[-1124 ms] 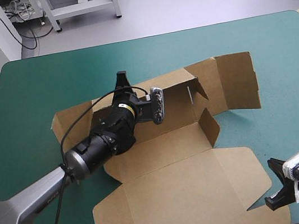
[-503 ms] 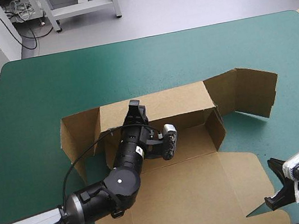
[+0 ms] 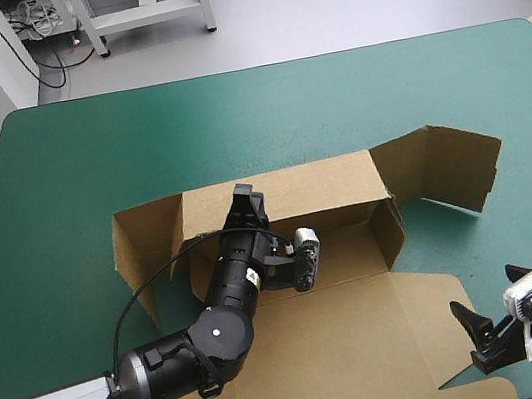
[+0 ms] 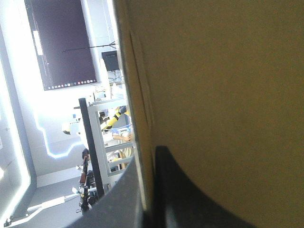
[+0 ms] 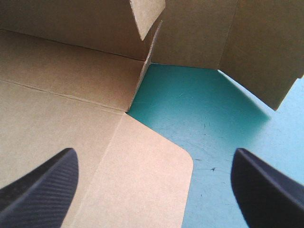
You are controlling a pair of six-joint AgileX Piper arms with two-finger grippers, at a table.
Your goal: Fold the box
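A: Since earlier, the box's [image 3: 350,247] far wall [image 3: 314,184] has swung up to upright. The loose right flap [image 3: 448,166] has shifted further right, and the right jaws have spread apart.
B: Box location?
A: Mid bench [image 3: 77,158], with the lid [image 3: 321,353] flat toward the near edge.
B: Jaws?
A: Left jaws are clenched on the far wall, board pinched between them. Right jaws are released, just beside the lid's near right corner, holding nothing.
B: Step?
A: Raising the walls, I'd say. Keep the far wall pinned upright and send the right jaws to the loose right flap. Then fold the loose flap along its crease. Don't drag the base.
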